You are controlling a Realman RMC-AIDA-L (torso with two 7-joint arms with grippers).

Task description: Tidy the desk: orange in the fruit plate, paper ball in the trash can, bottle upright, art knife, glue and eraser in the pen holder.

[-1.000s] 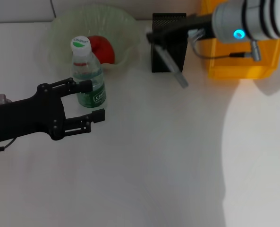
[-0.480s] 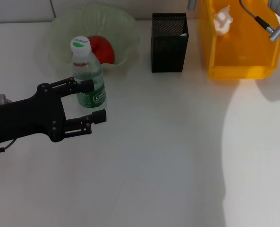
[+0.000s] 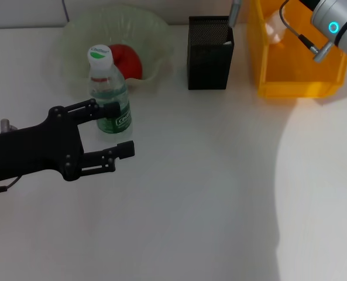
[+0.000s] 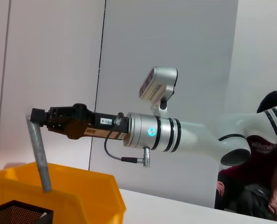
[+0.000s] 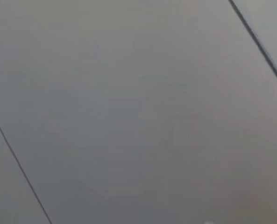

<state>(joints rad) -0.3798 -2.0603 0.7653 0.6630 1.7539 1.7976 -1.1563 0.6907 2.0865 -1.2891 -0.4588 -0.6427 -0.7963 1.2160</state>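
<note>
Because the art knife (image 4: pixel 39 156) must drop into the pen holder (image 3: pixel 209 52) at the far table edge, the right gripper (image 4: pixel 38 116) holds it upright above; the left gripper (image 3: pixel 113 132) waits wide beside the bottle (image 3: pixel 109 91).

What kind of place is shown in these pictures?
Probably an indoor robot test room: a white desk before plain grey wall panels, staged with a mesh pen holder and an orange bin.

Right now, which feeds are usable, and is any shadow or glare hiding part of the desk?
Head view: sharp, with a broad soft shadow over the desk at its right side; nothing is hidden there. Left wrist view: clear, shows the right tool holding the knife over the holder. Right wrist view: only blank grey wall, no use.
</note>
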